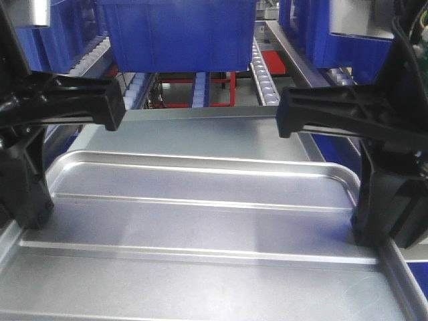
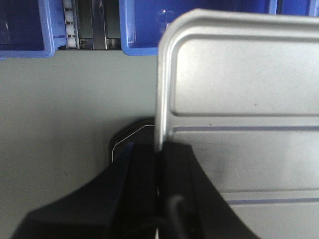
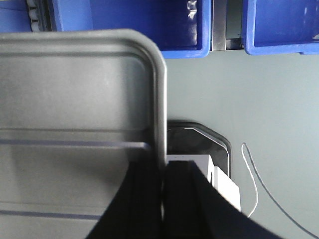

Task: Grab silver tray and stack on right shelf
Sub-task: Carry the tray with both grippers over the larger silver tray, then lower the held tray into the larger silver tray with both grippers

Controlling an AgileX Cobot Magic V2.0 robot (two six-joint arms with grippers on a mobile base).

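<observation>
**Clerk:** Entry one, silver tray [image 1: 200, 227]. Where is it?

**Checker:** It spans from one gripper to the other, ribbed floor up and roughly level. Its far rim lies ahead of the fingertips, toward the shelf [image 1: 264, 70].

**Clerk:** Left gripper [image 2: 159, 154]?

**Checker:** Clamped on the tray's left rim, one jaw inside the lip and one outside.

**Clerk:** Right gripper [image 3: 162, 167]?

**Checker:** The same pinch on the right rim. The reason is probably that a wide, shallow tray tips if held from one side only.

**Clerk:** What lies beyond the hands?

**Checker:** The shelf's steel front bar [image 1: 200, 114], then a blue bin [image 1: 177, 33] farther back.

**Clerk:** Status?

**Checker:** The grab looks complete and the stacking is not yet done. The tray is not on the shelf. Both arms should advance evenly, because uneven travel could twist a rim out of its pinch.
</observation>
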